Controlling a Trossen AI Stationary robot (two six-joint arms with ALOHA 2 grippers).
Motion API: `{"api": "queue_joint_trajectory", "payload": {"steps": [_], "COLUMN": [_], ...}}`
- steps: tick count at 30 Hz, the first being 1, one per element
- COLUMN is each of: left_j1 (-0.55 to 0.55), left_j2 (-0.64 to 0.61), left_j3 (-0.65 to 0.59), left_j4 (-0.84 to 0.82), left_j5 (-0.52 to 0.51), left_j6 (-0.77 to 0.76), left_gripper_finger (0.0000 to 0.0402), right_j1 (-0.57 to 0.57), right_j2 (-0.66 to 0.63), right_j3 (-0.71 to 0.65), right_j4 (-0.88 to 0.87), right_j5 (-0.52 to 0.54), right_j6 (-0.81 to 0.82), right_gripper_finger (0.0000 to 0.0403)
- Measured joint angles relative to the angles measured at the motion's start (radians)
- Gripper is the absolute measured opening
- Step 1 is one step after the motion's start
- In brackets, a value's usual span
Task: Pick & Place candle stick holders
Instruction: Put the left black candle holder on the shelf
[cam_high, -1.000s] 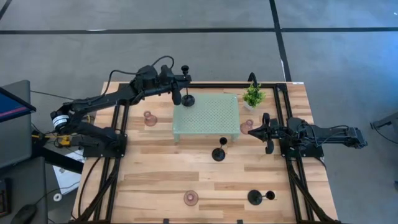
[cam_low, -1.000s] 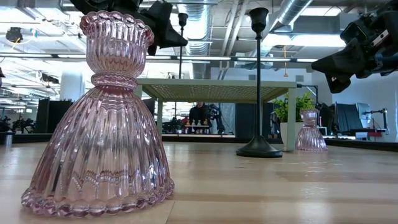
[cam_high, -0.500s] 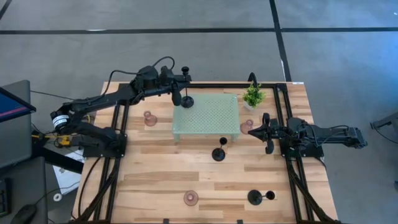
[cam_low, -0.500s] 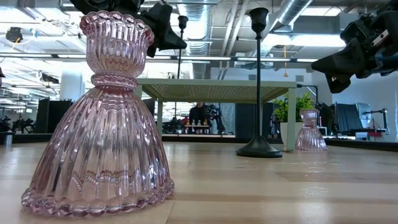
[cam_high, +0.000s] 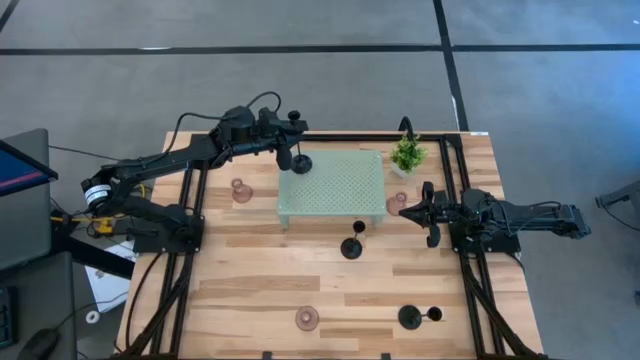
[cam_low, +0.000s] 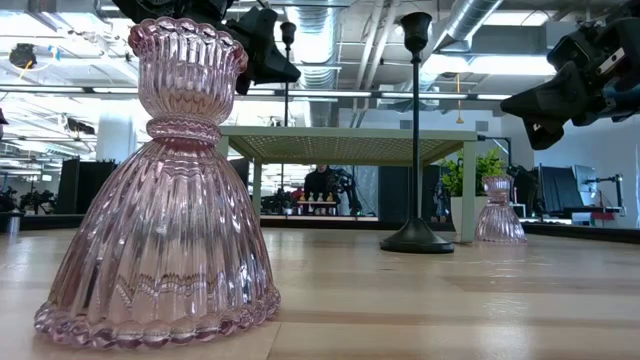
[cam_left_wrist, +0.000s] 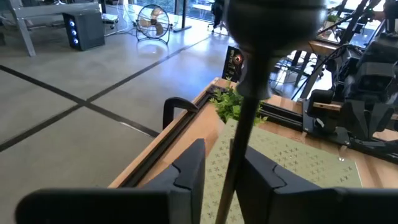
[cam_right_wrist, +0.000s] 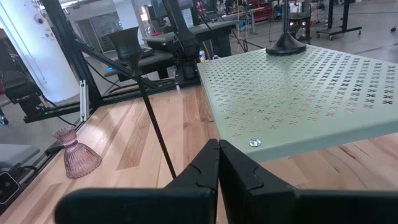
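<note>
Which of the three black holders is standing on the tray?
The black holder at the tray's far left corner, by the left claw. The other two stand on bare table.

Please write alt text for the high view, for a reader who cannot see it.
Seen from above, the left gripper stands at the stem of a black candle holder on a pale green tray. The right gripper waits, shut, beside the tray. Other black and pink holders and a small plant stand on the wooden table.
</note>
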Motion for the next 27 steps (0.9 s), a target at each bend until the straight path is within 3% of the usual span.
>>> {"api": "queue_joint_trajectory", "payload": {"steps": [16,27], "left_j1": [0.0,0.019], "left_j2": [0.0,-0.067], "left_j3": [0.0,-0.001], "left_j4": [-0.004,-0.073], "left_j5": [0.001,0.0], "left_j6": [0.004,0.035], "left_gripper_finger": [0.017,0.0194], "right_j1": [0.0,0.0], "right_j2": [0.0,0.0], "right_j3": [0.0,0.0], "right_j4": [0.0,0.0], "right_j5": [-0.003,-0.004], "right_j6": [0.0,0.0], "right_gripper_finger": [0.0,0.0]}}
